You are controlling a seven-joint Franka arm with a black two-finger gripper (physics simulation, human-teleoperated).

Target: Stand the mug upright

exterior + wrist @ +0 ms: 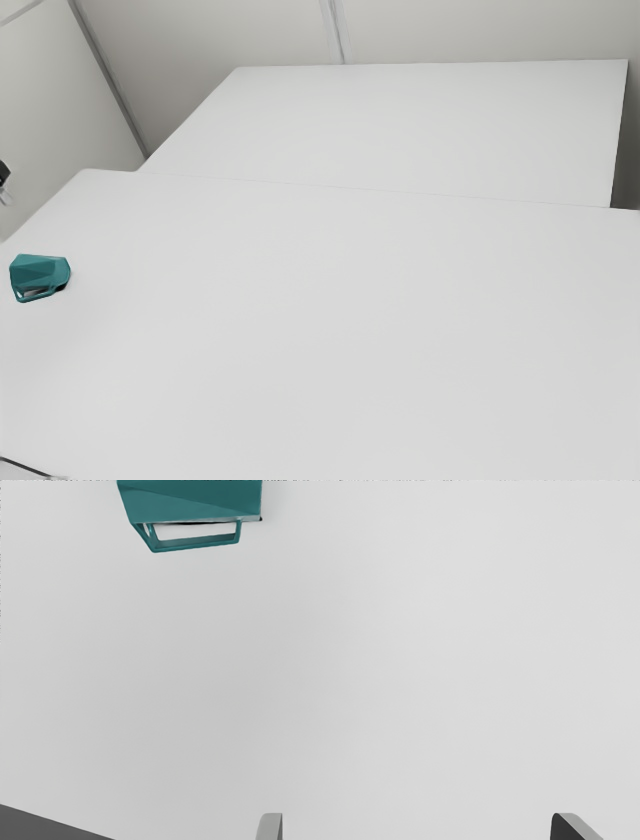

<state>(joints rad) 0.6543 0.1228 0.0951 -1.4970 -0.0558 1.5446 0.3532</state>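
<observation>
Toward the exterior view's left edge, a teal, faceted mug [38, 270] with an angular handle [195, 544] lies on its side on the smooth white table [350, 300]. Wide apart and empty, the black two-finger gripper [417, 826] is clear of it; gripping, righting and releasing look left to do.

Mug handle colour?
The mug's handle is teal, like its body; the wrist view shows it best.
</observation>
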